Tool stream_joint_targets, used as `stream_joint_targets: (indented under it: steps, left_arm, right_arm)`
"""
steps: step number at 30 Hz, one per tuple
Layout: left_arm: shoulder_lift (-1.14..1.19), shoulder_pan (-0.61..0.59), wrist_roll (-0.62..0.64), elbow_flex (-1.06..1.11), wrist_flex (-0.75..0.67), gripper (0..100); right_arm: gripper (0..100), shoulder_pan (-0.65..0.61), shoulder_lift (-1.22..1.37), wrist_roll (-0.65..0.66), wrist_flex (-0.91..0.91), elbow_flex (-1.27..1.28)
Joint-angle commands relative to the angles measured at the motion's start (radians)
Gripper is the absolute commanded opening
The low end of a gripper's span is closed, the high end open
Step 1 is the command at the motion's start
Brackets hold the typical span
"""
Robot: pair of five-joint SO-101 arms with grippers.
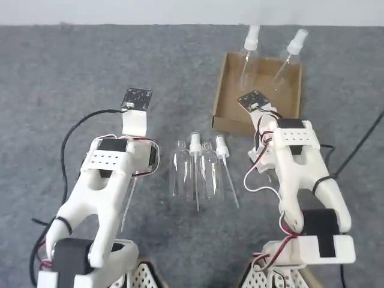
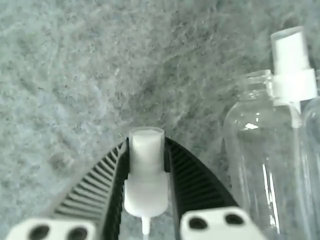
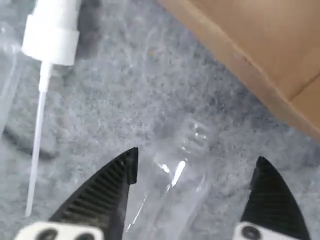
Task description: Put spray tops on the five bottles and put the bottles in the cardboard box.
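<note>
Grey, felt-like cloth covers the table point(image 1: 72, 72) from side to side, and a pale wall point(image 1: 120, 12) runs as a narrow strip along its far edge. On the far right of the table we see the cardboard box point(image 1: 225, 90). The first capped bottle point(image 1: 247, 66) and the second capped bottle point(image 1: 283, 69) lean inside it, their white tops poking past the far rim.

In the middle of the cloth the left open bottle point(image 1: 180, 171) and the other open bottle point(image 1: 209, 171) lie side by side. A loose spray top point(image 1: 195, 146) rests between them and a second loose spray top point(image 1: 222, 146) just to the right, both with thin tubes pointing toward the arms.

Our left hand point(image 2: 145, 145) is clamped on the held spray top point(image 2: 145, 175), a finger pressed to each side, over bare cloth near the left open bottle.

Our right hand point(image 3: 196, 157) has its fingers spread apart, with a clear bottle point(image 3: 172, 195) lying between them on the cloth, near the box's near wall.
</note>
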Motion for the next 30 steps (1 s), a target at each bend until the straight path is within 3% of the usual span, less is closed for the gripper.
stream_joint_targets:
  steps: [1,9,20,25,30]
  left_arm:
    - [-0.049,-0.006,0.002,-0.007,-0.021,1]
    - [-0.049,-0.006,0.005,-0.007,-0.021,1]
    - [-0.049,-0.006,0.008,-0.007,-0.017,1]
    - [-0.058,-0.006,0.008,0.007,-0.023,1]
    - [-0.058,-0.006,0.008,0.005,-0.023,1]
  right_arm:
    - [21.3,0.012,-0.004,0.006,-0.031,-0.032]
    - [2.2,0.024,-0.056,0.008,-0.019,-0.035]
    - [4.0,0.068,-0.317,0.028,0.093,-0.041]
    - [4.0,0.251,-0.381,0.198,0.176,-0.051]
    - [4.1,0.516,-0.346,0.361,0.108,-0.049]
